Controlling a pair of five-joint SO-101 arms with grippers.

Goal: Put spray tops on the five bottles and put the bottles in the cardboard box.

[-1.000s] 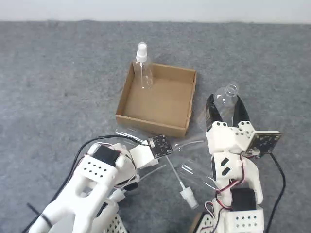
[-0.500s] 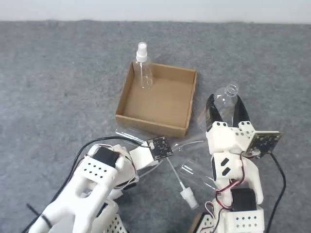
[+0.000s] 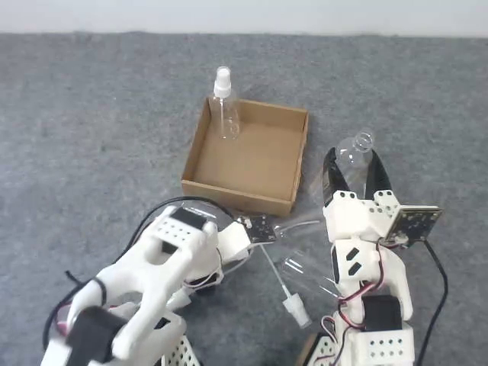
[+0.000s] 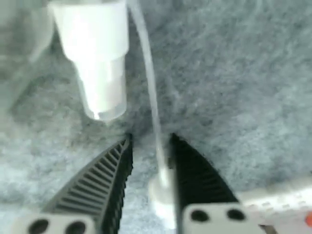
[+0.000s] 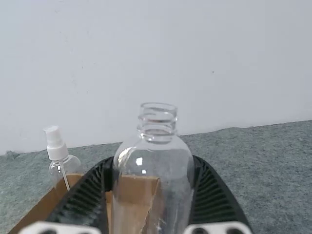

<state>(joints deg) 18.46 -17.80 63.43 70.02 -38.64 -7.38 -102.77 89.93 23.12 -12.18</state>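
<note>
- Nearest us on the left, the left gripper (image 4: 151,139) has its black ribbed jaws a narrow way apart, low over the grey carpet (image 3: 91,137).
- A thin clear dip tube (image 4: 148,83) runs between those jaws and lies close along one of them. We cannot tell whether it is pinched.
- Just beyond the jaw tips lies a white plastic spray top (image 4: 95,58).
- Near and between the two arms, a loose white spray head with a long straw (image 3: 295,306) lies on the carpet, its straw pointing far and left.
- Just beside it a clear plastic bottle on its side (image 3: 305,273) rests on the carpet. A second clear bottle lying flat (image 3: 296,227) sits a little farther off, near the box's near right corner.
- On the right, the right gripper (image 3: 353,160) is closed on an uncapped clear plastic bottle (image 3: 358,145). One black jaw presses each flank, and the open threaded neck points away from the arm.
- That held bottle is just right of the brown cardboard box (image 3: 301,164), outside it.
- Farthest off, a clear bottle fitted with a white spray top (image 3: 225,110) stands upright in the box's far left corner.
</note>
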